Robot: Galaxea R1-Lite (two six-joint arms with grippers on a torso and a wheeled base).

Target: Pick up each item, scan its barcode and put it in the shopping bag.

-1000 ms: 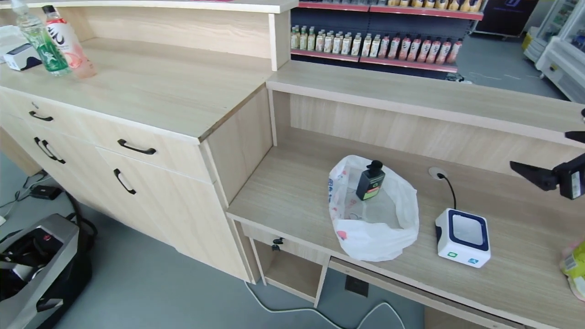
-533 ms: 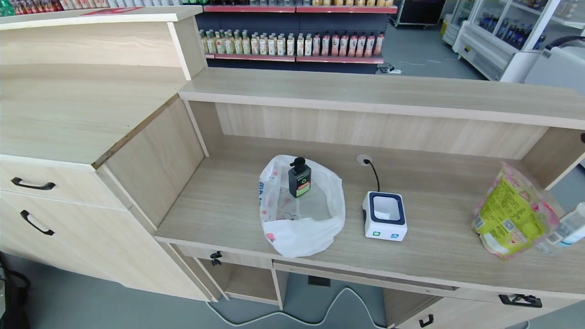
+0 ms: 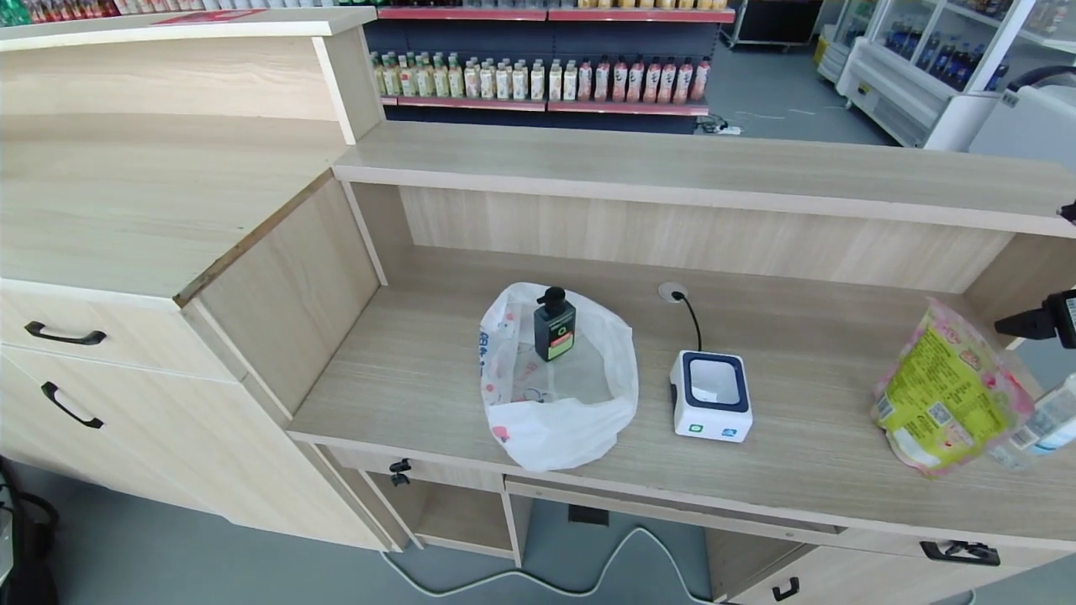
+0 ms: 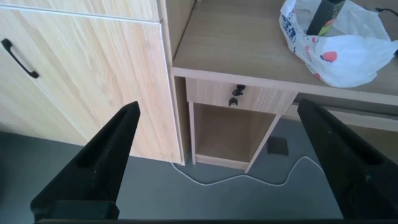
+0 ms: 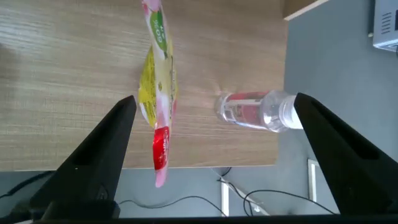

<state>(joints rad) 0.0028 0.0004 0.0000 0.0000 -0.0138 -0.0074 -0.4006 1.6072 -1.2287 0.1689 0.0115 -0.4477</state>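
Light wood counter [image 3: 588, 160], grey floor [image 3: 210, 563], stocked store shelves [image 3: 538, 80]

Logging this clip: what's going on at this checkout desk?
A robot is bagging groceries. A black pump bottle stands in the shopping bag beside the scanner. A snack pouch and a clear bottle sit at the right end of the desk, not yet bagged. The right gripper hovers open above them; the left gripper hangs open in front of the desk.

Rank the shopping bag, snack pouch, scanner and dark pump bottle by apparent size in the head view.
1. shopping bag, narrowly
2. snack pouch, close to the bag, so that order is unsure
3. scanner
4. dark pump bottle
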